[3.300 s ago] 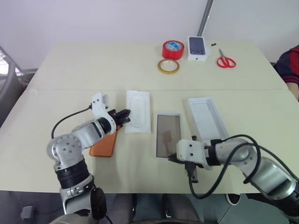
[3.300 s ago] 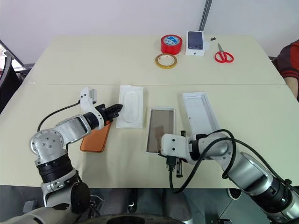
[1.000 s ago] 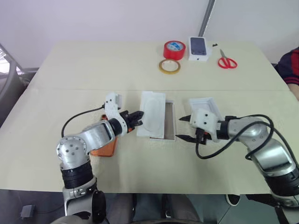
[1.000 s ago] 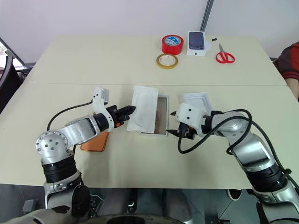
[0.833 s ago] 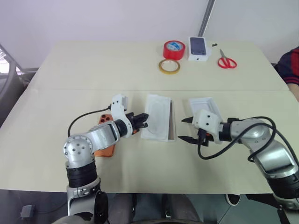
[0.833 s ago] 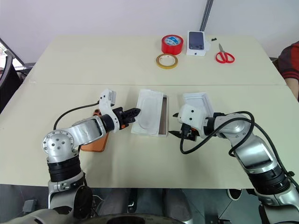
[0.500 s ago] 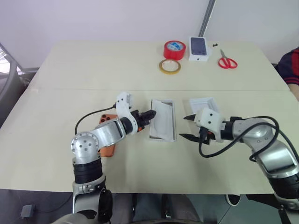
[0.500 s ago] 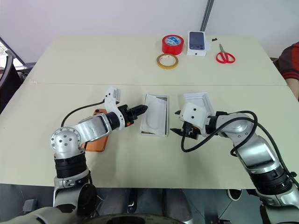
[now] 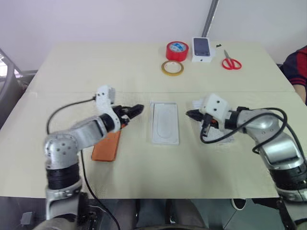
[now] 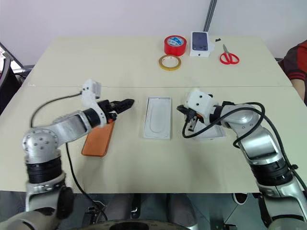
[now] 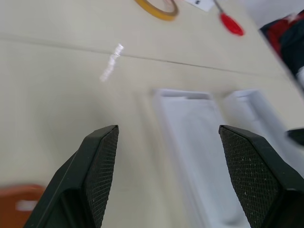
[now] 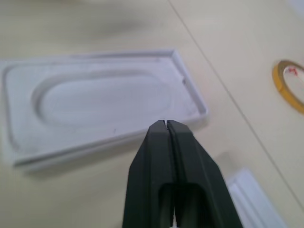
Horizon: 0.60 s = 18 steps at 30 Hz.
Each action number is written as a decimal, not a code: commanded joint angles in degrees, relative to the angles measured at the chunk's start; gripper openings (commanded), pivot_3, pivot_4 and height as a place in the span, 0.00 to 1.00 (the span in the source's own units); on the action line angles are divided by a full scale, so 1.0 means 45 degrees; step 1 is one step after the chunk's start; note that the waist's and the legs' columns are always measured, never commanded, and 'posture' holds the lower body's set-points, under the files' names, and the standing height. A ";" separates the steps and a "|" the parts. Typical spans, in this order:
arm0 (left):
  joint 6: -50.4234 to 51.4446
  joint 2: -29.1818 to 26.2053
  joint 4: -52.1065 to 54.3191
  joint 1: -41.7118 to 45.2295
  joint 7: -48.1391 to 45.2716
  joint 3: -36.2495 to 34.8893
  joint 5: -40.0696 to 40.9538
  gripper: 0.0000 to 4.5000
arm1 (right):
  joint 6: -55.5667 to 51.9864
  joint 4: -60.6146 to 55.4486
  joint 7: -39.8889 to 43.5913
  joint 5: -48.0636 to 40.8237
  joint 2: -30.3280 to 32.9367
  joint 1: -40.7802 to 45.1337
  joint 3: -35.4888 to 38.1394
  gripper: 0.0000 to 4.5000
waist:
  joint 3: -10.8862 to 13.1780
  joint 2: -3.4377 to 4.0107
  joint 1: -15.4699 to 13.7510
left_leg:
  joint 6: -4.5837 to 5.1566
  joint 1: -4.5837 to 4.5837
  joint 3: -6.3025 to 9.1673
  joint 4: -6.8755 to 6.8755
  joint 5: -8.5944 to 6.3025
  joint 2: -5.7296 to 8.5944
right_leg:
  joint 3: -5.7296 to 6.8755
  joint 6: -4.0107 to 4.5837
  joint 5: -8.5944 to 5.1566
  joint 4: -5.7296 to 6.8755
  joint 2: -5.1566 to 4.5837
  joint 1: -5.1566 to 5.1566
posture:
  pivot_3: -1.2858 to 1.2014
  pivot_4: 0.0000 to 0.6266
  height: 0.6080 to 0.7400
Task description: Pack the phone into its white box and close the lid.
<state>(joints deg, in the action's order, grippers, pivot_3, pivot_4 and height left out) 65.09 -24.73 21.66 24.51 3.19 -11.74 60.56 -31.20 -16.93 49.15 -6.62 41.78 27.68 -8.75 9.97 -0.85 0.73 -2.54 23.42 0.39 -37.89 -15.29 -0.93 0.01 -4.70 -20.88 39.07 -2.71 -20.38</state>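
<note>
- Head views: I saw the white box (image 9: 164, 122) in the middle of the table (image 9: 72, 67), with the insert sitting in it, oval recess up. The phone (image 9: 106, 145) lay flat just left of the box, orange back up, its top end under my left arm. The lid (image 10: 214, 132) lay right of the box, mostly behind my right arm.
- My left gripper (image 9: 135, 110) hovered between phone and box, fingers apart and holding nothing. My right gripper (image 9: 190, 114) hung just right of the box, pinched closed and empty.
- Left wrist view: the fingers (image 11: 101, 164) stood wide, the box past them and a sliver of orange at the edge.
- Right wrist view: the closed fingers (image 12: 167, 142) pointed at the box's near rim.
- My worry: with the insert filling the box, the phone might not seat, leaving the lid proud. A pinch on that thin, slick phone could also slip or drag it.
</note>
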 commanded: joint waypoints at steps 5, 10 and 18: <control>-0.2981 -0.2671 0.1375 -0.1859 -0.5385 0.1664 -0.2633 0.78 | -0.0015 0.1970 -0.1333 0.1907 -0.1739 0.2067 -0.2014 0.01 | 0.0006 0.0009 -0.0007 | -0.0004 0.0005 -0.0002 0.0004 0.0002 0.0002 | -0.0001 0.0004 -0.0001 0.0000 -0.0010 -0.0010 | 0.52 0.24 1.00; -0.4010 -0.3820 0.1509 -0.2827 -0.7477 0.1579 -0.3373 0.78 | 0.0389 0.3677 -0.1592 0.3136 -0.2533 0.2999 -0.3226 0.01 | 0.0007 0.0012 0.0011 | -0.0003 0.0005 -0.0004 0.0018 0.0002 -0.0001 | -0.0001 0.0006 -0.0002 0.0000 -0.0011 -0.0020 | 0.52 0.24 1.00; -0.4763 -0.4728 0.2403 -0.4624 -0.9141 0.0999 -0.3626 0.78 | 0.1460 0.6219 -0.2178 0.4475 -0.3336 0.3947 -0.3810 0.01 | 0.0014 0.0023 0.0034 | 0.0067 0.0007 -0.0006 0.0030 -0.0038 -0.0001 | -0.0001 0.0006 -0.0002 0.0003 -0.0023 -0.0030 | 0.52 0.24 1.00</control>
<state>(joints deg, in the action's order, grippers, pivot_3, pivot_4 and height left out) 45.39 -45.28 29.79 4.09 -36.82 -5.71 44.87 -26.82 10.74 40.12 12.31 27.31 43.70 -26.07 10.04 -0.74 0.88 -2.21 23.45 0.36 -37.76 -15.48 -0.93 0.00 -4.68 -20.89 39.08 -2.81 -20.52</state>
